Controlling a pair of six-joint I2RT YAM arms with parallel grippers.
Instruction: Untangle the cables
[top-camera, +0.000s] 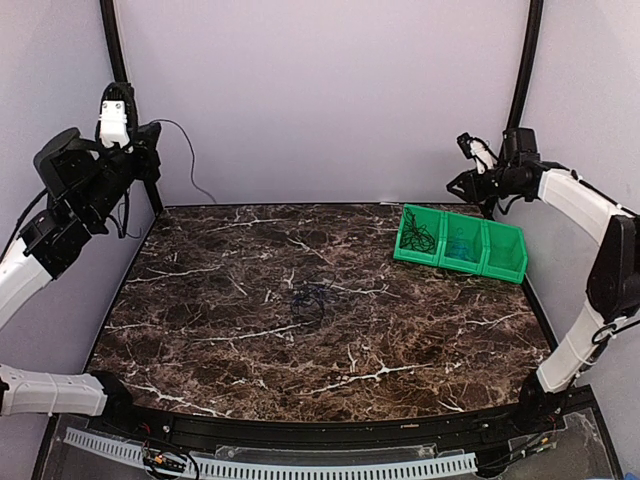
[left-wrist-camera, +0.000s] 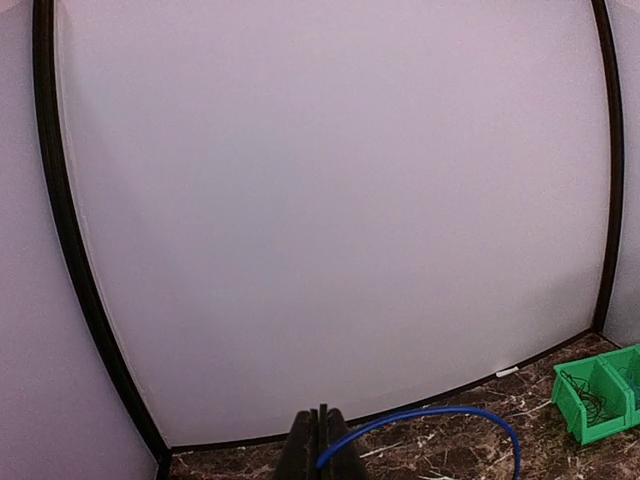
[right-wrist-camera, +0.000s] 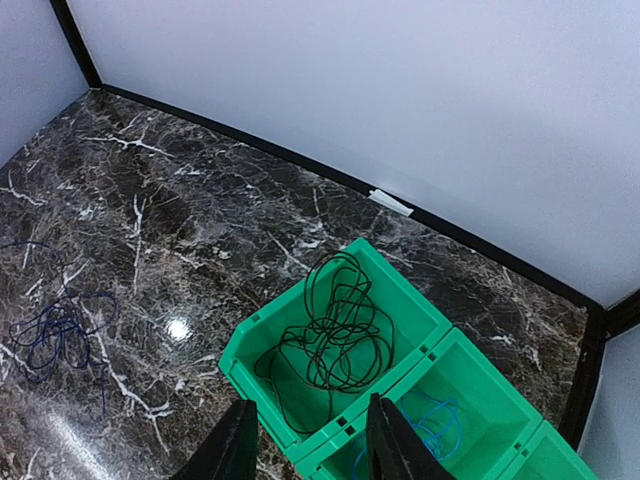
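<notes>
1. The left arm (top-camera: 60, 200) rises at the table's 10 o'clock side, its joints folded and the wrist lifted high.
2. The left gripper (left-wrist-camera: 321, 425) has its jaws pressed together, pinching a blue cable (left-wrist-camera: 440, 411) that arcs away toward 3 o'clock in the wrist view.
3. The right arm (top-camera: 590, 215) climbs from its base at 5 o'clock, elbow raised, with the forearm reaching back toward 2 o'clock.
4. The right gripper (right-wrist-camera: 308, 420) points down at a slant, and its jaws stand apart.

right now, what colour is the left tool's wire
The wire is bright blue, clearest in the left wrist view.
</notes>
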